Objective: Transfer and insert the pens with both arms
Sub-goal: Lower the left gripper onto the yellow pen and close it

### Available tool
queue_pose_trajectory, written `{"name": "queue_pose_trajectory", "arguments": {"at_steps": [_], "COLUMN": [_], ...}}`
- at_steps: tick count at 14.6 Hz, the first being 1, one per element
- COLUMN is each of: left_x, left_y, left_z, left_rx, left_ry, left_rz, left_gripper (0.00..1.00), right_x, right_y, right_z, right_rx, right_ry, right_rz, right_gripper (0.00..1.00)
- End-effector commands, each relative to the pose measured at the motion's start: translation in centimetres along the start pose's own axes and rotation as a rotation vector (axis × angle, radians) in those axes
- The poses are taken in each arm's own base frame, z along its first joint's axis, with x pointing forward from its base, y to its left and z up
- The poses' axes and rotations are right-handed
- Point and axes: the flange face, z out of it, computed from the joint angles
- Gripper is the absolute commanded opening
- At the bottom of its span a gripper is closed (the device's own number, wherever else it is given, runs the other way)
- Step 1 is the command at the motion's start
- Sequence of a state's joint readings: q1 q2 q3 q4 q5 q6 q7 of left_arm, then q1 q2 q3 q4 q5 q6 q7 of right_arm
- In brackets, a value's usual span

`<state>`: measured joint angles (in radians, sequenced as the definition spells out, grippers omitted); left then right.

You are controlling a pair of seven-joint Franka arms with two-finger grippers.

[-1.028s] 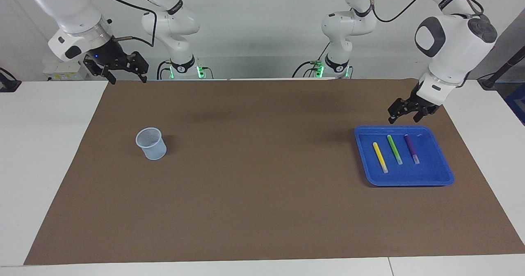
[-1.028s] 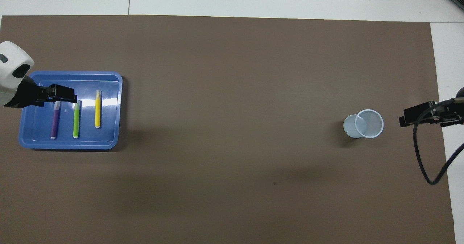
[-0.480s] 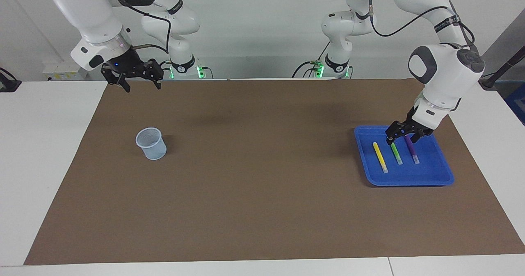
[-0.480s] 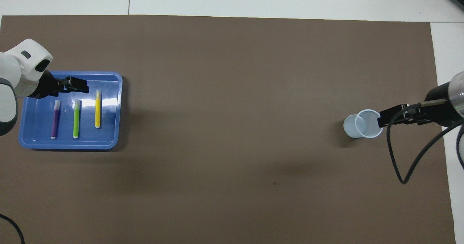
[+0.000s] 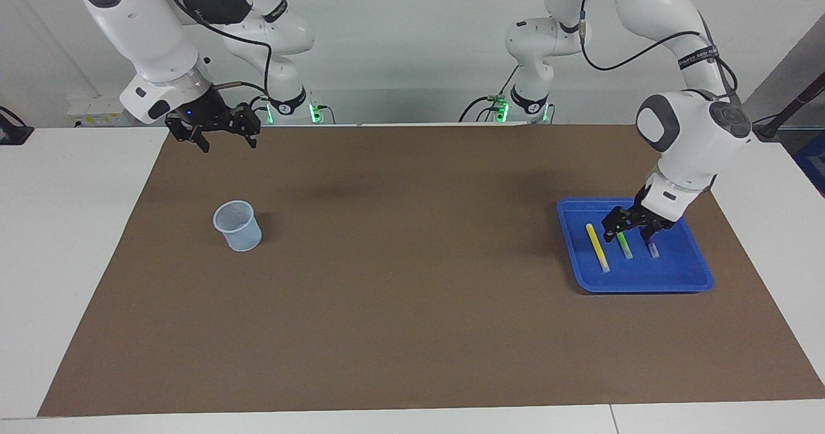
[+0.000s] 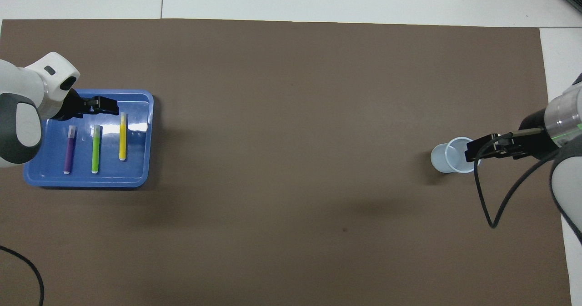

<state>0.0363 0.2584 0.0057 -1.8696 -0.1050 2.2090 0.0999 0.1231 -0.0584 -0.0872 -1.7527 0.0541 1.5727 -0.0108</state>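
Note:
Three pens lie side by side in a blue tray [image 5: 644, 279] [image 6: 86, 178]: a yellow pen [image 5: 597, 247] [image 6: 122, 137], a green pen [image 5: 624, 247] [image 6: 96, 149] and a purple pen [image 5: 653, 249] [image 6: 69, 149]. My left gripper [image 5: 626, 233] [image 6: 111, 107] hangs open above the green pen's end farther from the robots. It holds nothing and hides the near ends of the green and purple pens in the facing view. My right gripper [image 5: 222, 138] [image 6: 470, 153] is open and empty, raised over the mat near the cup.
A pale translucent cup [image 5: 238, 226] [image 6: 448, 158] stands upright on the brown mat [image 5: 399, 279] toward the right arm's end. The right arm's black cable [image 6: 489, 206] loops over the mat beside the cup. White table borders the mat.
The left gripper has come down from the tray's near rim to over the pens. The right gripper has swung in from the mat's edge toward the cup and dropped a little.

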Motion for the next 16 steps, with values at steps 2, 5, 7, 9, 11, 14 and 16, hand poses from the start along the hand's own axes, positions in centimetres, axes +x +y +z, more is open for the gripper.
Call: {"name": "queue_pose_trajectory", "arguments": {"at_steps": [2,5,7,9,11,14,16], "left_x": [0.6,0.9,1.0,1.0,1.0,1.1,1.1], "left_y": [-0.9,-1.7,-1.7,-1.5,-1.3,-0.8,-0.8], "left_z": [3.2,4.4,5.3,5.3,5.5,6.4,6.7], "left_rx": [-0.007,-0.006,-0.007,-0.007,-0.007,-0.012,-0.011], "left_ry": [0.018,0.026,0.036,0.037,0.038,0.046,0.049], "left_rz": [0.022,0.012,0.007,0.01,0.013,0.014,0.014], "left_gripper": [0.97,0.95,0.95,0.95,0.95,0.95,0.95], "right_x": [-0.8,-0.8,-0.9,-0.9,-1.0,-1.0,-1.0], "right_y": [-0.8,-1.0,-1.0,-1.0,-1.1,-1.0,-1.0], "right_z": [1.4,1.5,1.7,1.7,1.8,1.9,2.0], "right_rx": [0.013,0.013,0.014,0.013,0.014,0.013,0.014], "right_ry": [0.004,0.01,0.005,0.008,0.005,0.004,0.001], "right_rz": [-0.023,-0.024,-0.024,-0.024,-0.026,-0.024,-0.024], "right_gripper": [1.0,1.0,1.0,1.0,1.0,1.0,1.0]}}
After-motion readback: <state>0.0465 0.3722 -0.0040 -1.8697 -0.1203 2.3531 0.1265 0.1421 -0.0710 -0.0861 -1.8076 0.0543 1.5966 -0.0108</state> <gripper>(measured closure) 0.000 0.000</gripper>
